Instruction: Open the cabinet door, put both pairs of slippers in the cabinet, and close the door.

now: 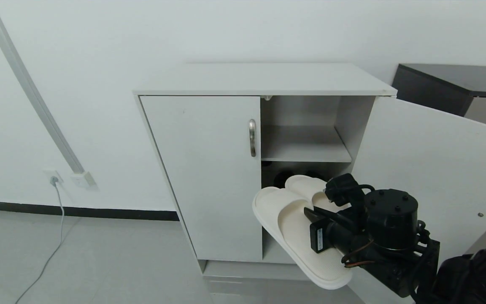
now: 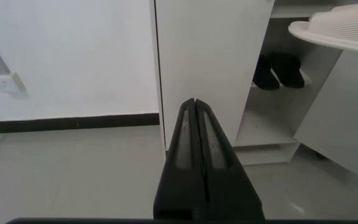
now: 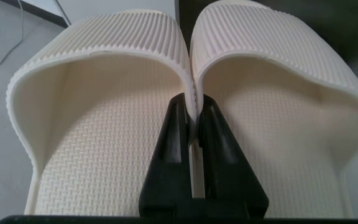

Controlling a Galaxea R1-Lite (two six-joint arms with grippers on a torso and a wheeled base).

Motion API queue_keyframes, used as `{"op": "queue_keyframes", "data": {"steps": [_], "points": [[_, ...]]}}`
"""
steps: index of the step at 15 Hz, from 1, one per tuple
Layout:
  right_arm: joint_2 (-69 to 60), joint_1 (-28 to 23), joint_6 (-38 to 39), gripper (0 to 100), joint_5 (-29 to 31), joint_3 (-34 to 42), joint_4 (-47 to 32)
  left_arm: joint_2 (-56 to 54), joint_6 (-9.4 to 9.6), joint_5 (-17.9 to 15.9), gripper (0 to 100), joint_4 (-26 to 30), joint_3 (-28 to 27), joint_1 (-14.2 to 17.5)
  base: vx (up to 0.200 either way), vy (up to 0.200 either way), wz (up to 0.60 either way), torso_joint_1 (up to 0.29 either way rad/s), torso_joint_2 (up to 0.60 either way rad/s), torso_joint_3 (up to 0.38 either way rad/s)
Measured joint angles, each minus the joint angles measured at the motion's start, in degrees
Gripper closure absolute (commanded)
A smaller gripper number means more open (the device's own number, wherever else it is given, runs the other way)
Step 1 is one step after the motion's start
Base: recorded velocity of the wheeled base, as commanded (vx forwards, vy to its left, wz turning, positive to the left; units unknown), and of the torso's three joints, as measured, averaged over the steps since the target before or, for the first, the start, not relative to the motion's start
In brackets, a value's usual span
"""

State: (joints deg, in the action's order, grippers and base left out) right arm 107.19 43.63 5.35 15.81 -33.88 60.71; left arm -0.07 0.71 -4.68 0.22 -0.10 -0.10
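Note:
A pair of cream slippers (image 1: 287,217) hangs in the air in front of the white cabinet's (image 1: 264,80) open right half. My right gripper (image 1: 311,211) is shut on the two inner strap edges pressed together (image 3: 193,102). The cabinet's right door (image 1: 428,160) is swung wide open to the right. Its left door (image 1: 201,177) is closed, with a metal handle (image 1: 252,137). A pair of black slippers (image 2: 278,70) sits on the lower shelf inside. My left gripper (image 2: 194,104) is shut and holds nothing, low in front of the closed door, with the cream slippers (image 2: 340,28) above and beyond it.
An upper shelf (image 1: 304,147) inside the cabinet is bare. A dark desk (image 1: 454,84) stands to the right behind the open door. A wall socket (image 1: 53,177) with a cable (image 1: 55,240) running down to the grey floor is at the left.

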Motion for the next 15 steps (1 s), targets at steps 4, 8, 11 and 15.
{"op": "queue_keyframes", "data": {"steps": [4, 8, 11, 15], "points": [[0.2, 0.0, 0.1, 100, 0.0, 0.8, 0.0, 0.0, 0.00, 0.0, 100, 0.0, 0.0, 0.0, 0.000, 0.000, 0.00, -0.070, 0.45, 0.373], [0.2, 0.0, 0.0, 100, 0.2, 1.4, -0.1, 0.0, 0.05, 0.0, 100, 0.0, 0.0, 0.0, 0.000, 0.000, 0.00, -0.015, 0.34, 0.333], [0.4, -0.1, 0.0, 100, 0.0, 1.2, 0.0, 0.0, 0.07, 0.0, 100, 0.0, 0.0, 0.0, 0.000, 0.000, 0.00, 0.002, 0.06, 0.054], [1.4, -0.1, -0.1, 100, 0.1, 1.1, 0.0, 0.0, 0.24, 0.0, 100, 0.0, 0.1, 0.0, 0.000, 0.000, -0.15, -0.001, 0.00, 0.001]]}}
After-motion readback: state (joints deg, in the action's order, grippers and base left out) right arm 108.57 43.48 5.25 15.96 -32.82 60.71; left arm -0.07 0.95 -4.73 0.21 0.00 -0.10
